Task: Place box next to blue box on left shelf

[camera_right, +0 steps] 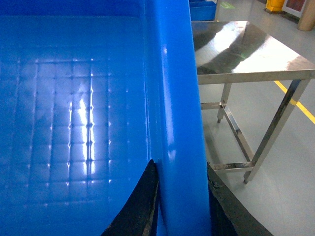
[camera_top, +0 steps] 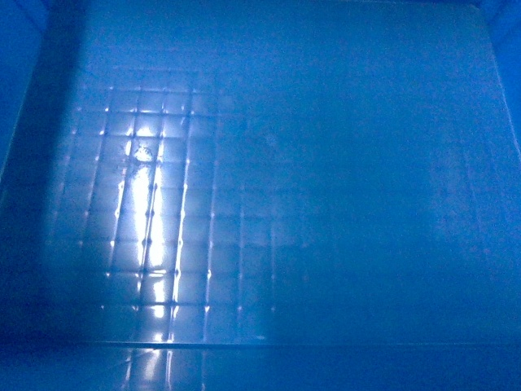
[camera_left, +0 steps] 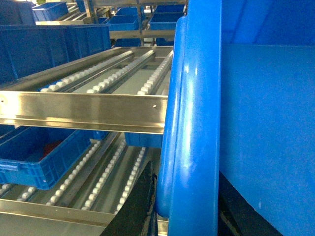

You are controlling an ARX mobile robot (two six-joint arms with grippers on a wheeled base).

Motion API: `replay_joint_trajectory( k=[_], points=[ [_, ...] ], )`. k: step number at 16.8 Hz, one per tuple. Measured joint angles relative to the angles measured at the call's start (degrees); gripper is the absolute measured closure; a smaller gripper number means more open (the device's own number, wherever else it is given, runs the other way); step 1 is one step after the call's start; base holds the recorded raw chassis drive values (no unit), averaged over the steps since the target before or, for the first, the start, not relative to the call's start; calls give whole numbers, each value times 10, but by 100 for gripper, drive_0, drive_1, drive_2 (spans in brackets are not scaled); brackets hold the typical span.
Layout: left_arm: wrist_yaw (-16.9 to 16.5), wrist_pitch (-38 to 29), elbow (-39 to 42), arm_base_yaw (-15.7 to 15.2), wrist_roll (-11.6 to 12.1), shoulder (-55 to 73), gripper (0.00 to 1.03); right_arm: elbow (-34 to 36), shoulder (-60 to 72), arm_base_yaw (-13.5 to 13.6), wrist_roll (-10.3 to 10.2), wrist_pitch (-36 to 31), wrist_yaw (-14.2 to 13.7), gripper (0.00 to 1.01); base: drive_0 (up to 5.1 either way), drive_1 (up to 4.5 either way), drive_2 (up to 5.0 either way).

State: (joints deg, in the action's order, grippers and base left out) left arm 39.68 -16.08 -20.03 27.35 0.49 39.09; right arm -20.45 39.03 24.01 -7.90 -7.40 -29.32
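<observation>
Blue crate [camera_top: 309,163] held at both rims, filling our head view.
Our left gripper [camera_left: 184,209] pinches its rim beside the roller shelf [camera_left: 83,110]; our right gripper [camera_right: 182,201] pinches the opposite rim, near the steel table [camera_right: 246,54].

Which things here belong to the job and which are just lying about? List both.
Job:
- blue crate, gripped by left pincer and right pincer
- roller shelf
- dark blue bin on that shelf

Lying about:
- steel table
- blue bin on the lower shelf
- yellow floor line
</observation>
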Motion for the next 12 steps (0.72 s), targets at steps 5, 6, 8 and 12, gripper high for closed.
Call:
replay_joint_trajectory(
  k=[5, 6, 8, 12],
  points=[
    [0, 2, 0, 0, 0, 0, 83, 0, 0, 0, 0, 1, 1, 84, -493, 191, 289],
    [0, 2, 0, 0, 0, 0, 83, 0, 0, 0, 0, 1, 0, 84, -496, 250, 250],
    [0, 2, 0, 0, 0, 0, 83, 0, 0, 0, 0, 1, 1, 84, -496, 250, 250],
    [0, 2, 0, 0, 0, -1, 83, 0, 0, 0, 0, 1, 0, 84, -497, 249, 249]
  ],
)
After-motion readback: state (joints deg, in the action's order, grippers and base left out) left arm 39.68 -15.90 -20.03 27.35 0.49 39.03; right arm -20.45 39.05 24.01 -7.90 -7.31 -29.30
